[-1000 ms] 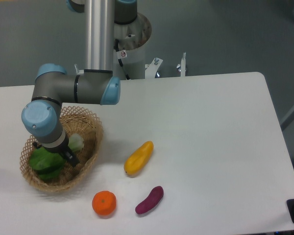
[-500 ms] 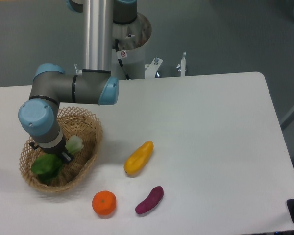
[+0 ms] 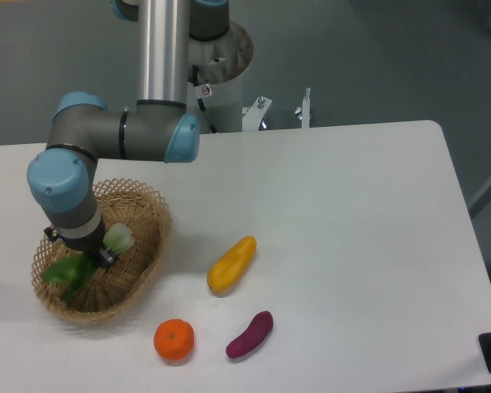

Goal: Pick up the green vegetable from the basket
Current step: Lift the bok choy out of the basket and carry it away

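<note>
The green vegetable [image 3: 64, 272] has bright green leaves and a white stem end [image 3: 119, 238]. It hangs tilted just above the floor of the tan wicker basket [image 3: 153, 237] at the table's left. My gripper [image 3: 95, 257] points down into the basket under the blue wrist joint. It is shut on the green vegetable between leaves and stem. The wrist hides most of the fingers.
A yellow elongated fruit [image 3: 231, 264] lies right of the basket. An orange [image 3: 173, 340] and a purple sweet potato [image 3: 250, 334] lie near the front edge. The arm's base column [image 3: 164, 57] stands behind the basket.
The wrist and gripper moved a little left and up. The green vegetable moved with them, its leaves now tilted and narrower and its stem shifted left.
</note>
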Robot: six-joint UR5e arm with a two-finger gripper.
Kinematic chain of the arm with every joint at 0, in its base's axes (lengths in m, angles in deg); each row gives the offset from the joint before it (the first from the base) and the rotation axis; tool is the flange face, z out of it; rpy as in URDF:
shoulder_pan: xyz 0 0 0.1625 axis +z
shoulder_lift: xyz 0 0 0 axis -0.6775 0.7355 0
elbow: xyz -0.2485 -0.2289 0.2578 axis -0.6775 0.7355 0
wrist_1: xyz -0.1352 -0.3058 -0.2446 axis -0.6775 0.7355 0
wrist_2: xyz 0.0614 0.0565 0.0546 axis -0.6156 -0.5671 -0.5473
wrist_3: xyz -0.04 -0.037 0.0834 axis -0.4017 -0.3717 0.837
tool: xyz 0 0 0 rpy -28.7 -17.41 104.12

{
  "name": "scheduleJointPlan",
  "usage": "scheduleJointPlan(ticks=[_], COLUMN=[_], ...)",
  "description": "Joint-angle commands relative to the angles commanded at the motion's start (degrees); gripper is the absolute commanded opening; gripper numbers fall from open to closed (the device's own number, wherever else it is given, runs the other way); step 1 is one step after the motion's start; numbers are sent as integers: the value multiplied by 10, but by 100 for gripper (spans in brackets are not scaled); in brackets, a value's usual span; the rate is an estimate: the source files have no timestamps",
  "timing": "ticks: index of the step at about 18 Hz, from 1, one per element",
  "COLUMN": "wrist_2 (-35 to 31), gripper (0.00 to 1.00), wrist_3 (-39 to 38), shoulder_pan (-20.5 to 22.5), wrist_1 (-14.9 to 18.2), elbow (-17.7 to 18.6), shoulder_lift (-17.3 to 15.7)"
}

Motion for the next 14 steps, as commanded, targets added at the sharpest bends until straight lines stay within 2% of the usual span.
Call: scheduleJointPlan(ticks=[6, 14], wrist_2=[-1, -6], gripper=[27, 27], wrist_3=[8, 36], shoulder_pan=[65, 162], wrist_1=[3, 4], elbow=[-1, -26], shoulder_lift=[-31, -31])
